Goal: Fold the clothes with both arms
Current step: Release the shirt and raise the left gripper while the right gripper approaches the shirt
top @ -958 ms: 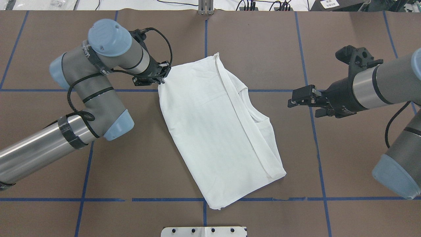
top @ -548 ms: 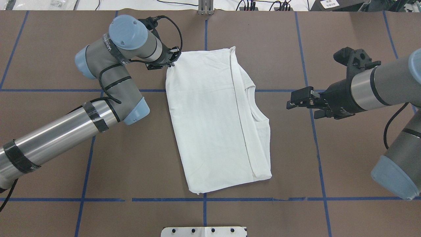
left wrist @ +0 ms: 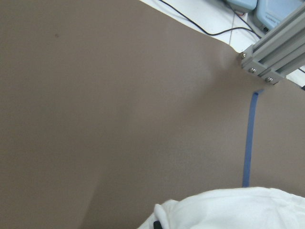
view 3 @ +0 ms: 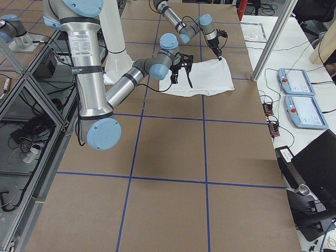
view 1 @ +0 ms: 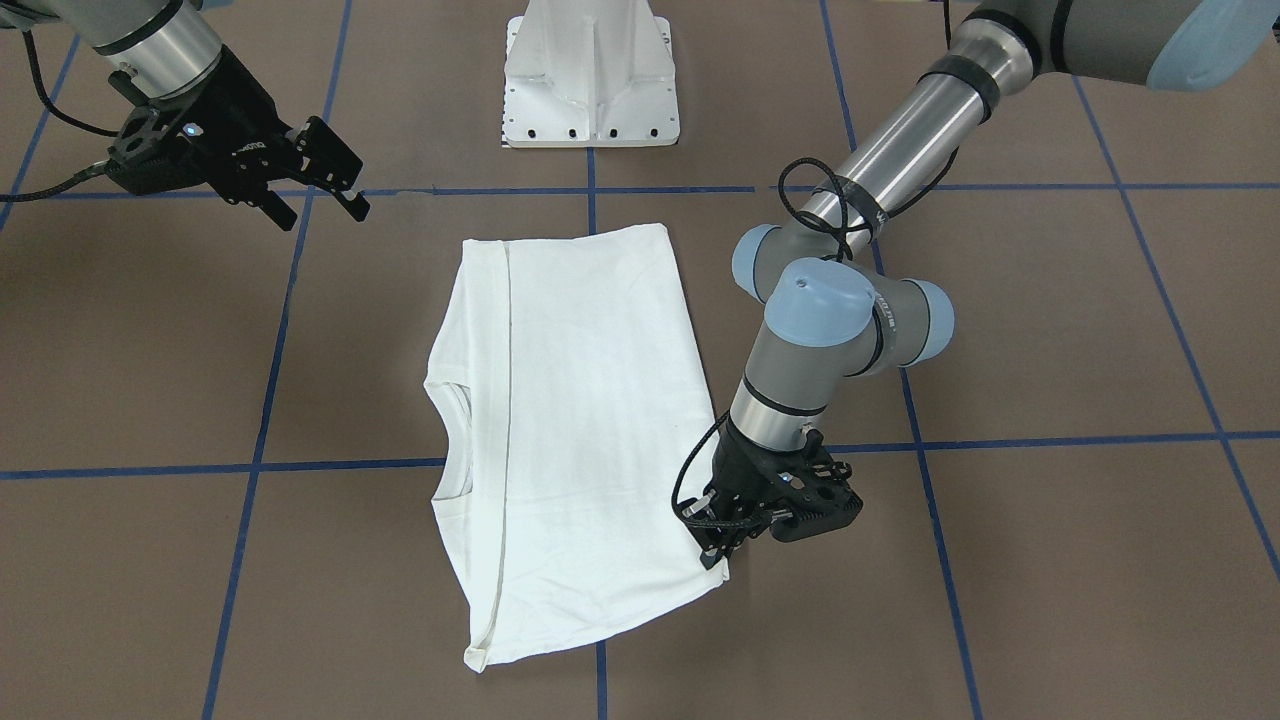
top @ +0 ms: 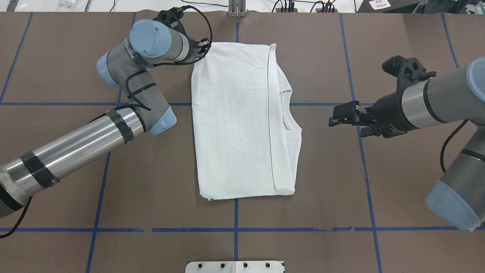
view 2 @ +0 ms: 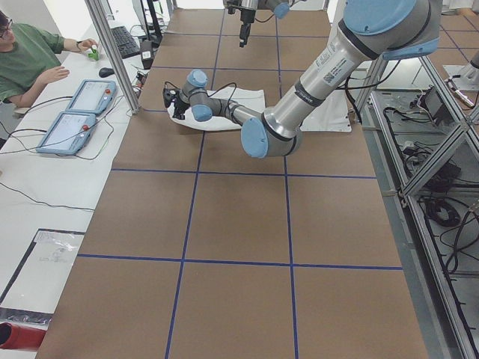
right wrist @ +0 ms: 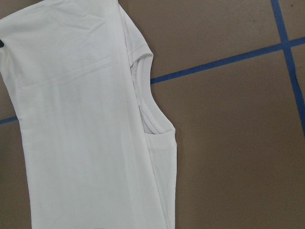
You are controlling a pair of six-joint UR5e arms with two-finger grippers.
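Note:
The clothes are one white T-shirt, folded lengthwise into a tall rectangle and lying flat on the brown table. Its collar opening faces the right arm. No printed text shows. My left gripper is shut on the shirt's far left corner, low at the table; it also shows in the front view. The left wrist view shows only a bunched white edge of the shirt. My right gripper hovers open and empty to the right of the collar, well apart from the cloth.
Blue tape lines mark a grid on the table. The white pedestal base stands at the near edge. An aluminium post is at the far edge. A seated person and two pendants are beyond the table's far side.
My left gripper has pulled the shirt's corner toward the far edge, swinging the shirt from a slant to square with the grid. The right arm barely moved.

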